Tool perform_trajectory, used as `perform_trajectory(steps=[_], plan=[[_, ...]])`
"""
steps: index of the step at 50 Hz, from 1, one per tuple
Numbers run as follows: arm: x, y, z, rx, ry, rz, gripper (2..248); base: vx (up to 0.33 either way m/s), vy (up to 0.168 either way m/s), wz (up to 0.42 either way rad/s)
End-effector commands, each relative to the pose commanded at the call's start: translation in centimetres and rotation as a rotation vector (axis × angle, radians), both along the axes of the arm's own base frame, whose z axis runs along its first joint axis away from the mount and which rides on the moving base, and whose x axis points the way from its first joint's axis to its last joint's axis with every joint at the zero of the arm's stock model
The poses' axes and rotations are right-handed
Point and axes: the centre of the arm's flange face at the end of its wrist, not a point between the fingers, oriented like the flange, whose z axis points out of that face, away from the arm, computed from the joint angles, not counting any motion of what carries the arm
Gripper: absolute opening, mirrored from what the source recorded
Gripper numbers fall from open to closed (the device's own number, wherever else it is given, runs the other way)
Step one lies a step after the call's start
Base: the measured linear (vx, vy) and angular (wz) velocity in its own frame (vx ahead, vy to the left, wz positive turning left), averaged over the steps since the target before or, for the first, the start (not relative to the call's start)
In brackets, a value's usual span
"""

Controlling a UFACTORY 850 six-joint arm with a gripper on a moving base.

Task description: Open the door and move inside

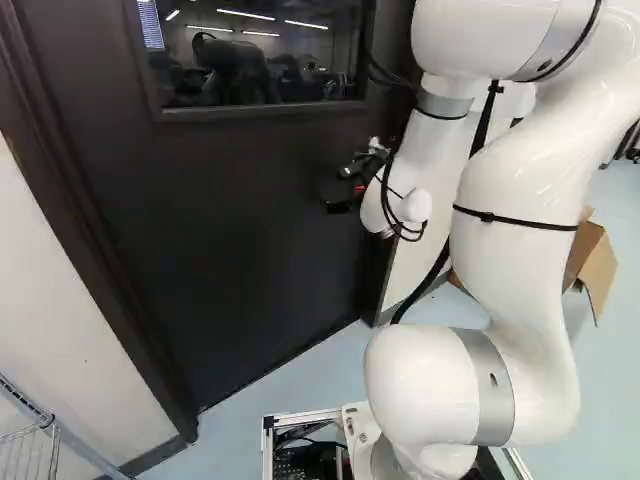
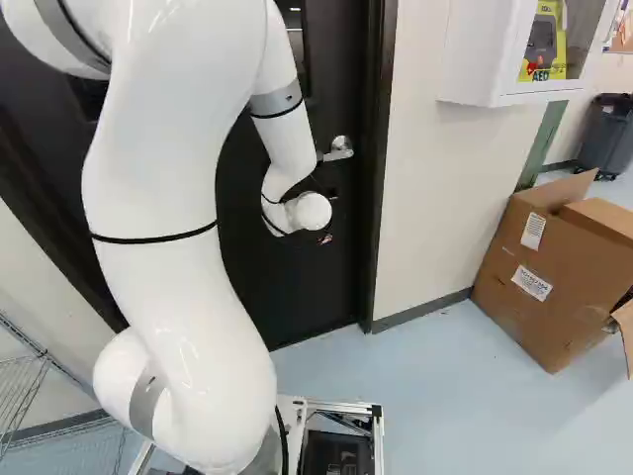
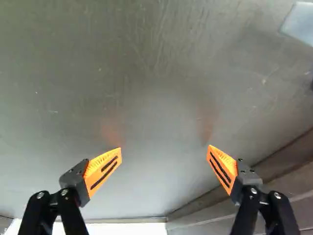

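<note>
Black windowed door (image 1: 250,220) shut; my orange-padded end effector (image 3: 165,148) stands wide, off the silver lever handle (image 2: 339,150). Opening and entry remain.

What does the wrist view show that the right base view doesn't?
Only the wrist view: the jaws' orange pads plainly seen, standing wide apart, and their faint orange reflections on the door.
Only the right base view: the cardboard box, the white wall cabinet, the dark bin and the bent white arm.
Both: the door and its frame. The wrist view's pale metal corner may be the handle.
</note>
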Motion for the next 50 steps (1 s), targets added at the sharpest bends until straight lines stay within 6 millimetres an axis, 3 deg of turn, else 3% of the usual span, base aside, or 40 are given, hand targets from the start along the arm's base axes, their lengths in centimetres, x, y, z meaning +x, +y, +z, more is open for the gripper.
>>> perform_trajectory(steps=[50], plan=[[6.7, 4.4, -0.6, -0.012, -0.035, 0.121, 247, 0.000, 0.000, 0.000]])
